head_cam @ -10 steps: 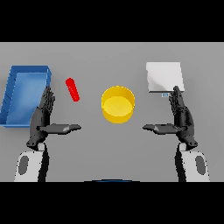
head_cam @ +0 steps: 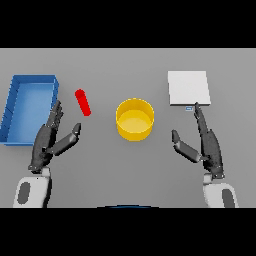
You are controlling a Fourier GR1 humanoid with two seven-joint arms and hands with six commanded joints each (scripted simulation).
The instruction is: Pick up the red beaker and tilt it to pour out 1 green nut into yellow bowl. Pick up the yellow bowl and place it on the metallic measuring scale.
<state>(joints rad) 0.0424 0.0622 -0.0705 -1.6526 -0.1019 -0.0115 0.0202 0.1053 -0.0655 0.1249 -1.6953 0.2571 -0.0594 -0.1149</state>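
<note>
we see nothing done | red beaker (head_cam: 83, 102) unlifted, yellow bowl (head_cam: 135, 119) off scale (head_cam: 188, 88) | left hand (head_cam: 50, 140), right hand (head_cam: 206, 145) flat, empty

The yellow bowl (head_cam: 135, 119) stands in the middle of the grey table (head_cam: 125, 170). The red beaker (head_cam: 83, 102) lies to its left, beside a blue tray (head_cam: 11, 107). The scale (head_cam: 188, 88) is far right. The left hand (head_cam: 49, 141) is near the beaker, fingers straight. The right hand (head_cam: 206, 144) is near the scale, also with straight fingers.
</note>
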